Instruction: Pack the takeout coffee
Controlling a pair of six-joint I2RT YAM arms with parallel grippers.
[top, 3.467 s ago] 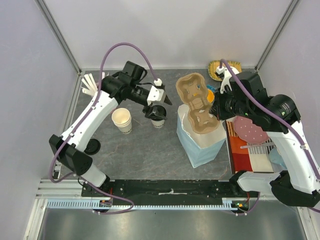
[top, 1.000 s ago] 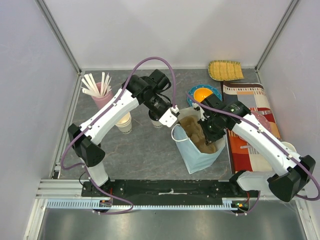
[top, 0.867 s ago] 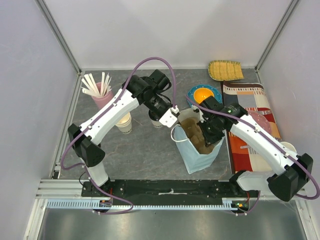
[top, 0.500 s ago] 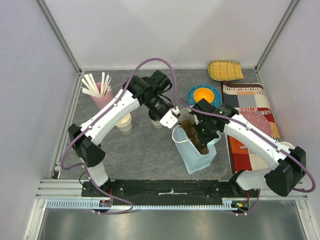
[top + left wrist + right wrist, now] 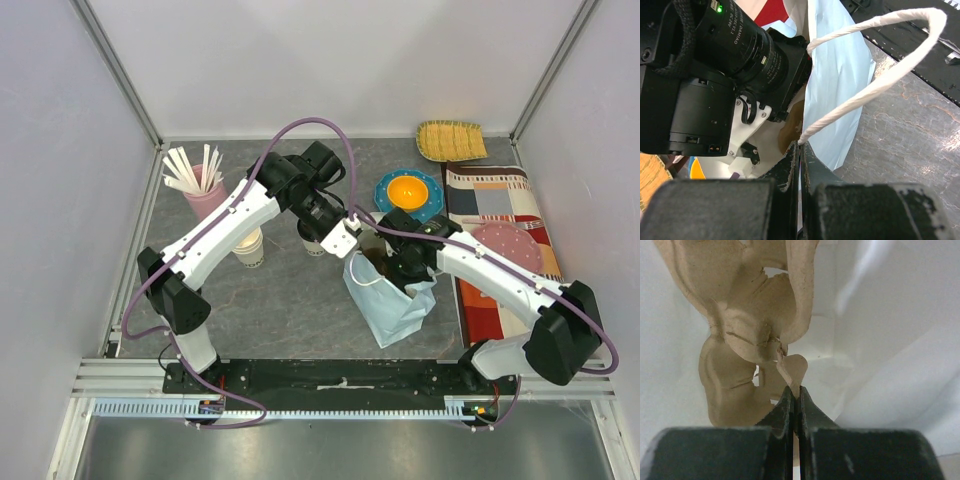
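Inside the blue bag [image 5: 392, 318], right gripper [image 5: 796, 390] pinches the pulp carrier [image 5: 747, 332]; left gripper [image 5: 800, 151] clamps its rim.

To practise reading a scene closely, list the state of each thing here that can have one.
paper bag: upright, mouth open.
left gripper: shut on the bag's rim.
right gripper: shut on the cup carrier's tab, inside the bag.
cup carrier: down inside the bag.
takeout coffee: lidded, upright, outside the bag.
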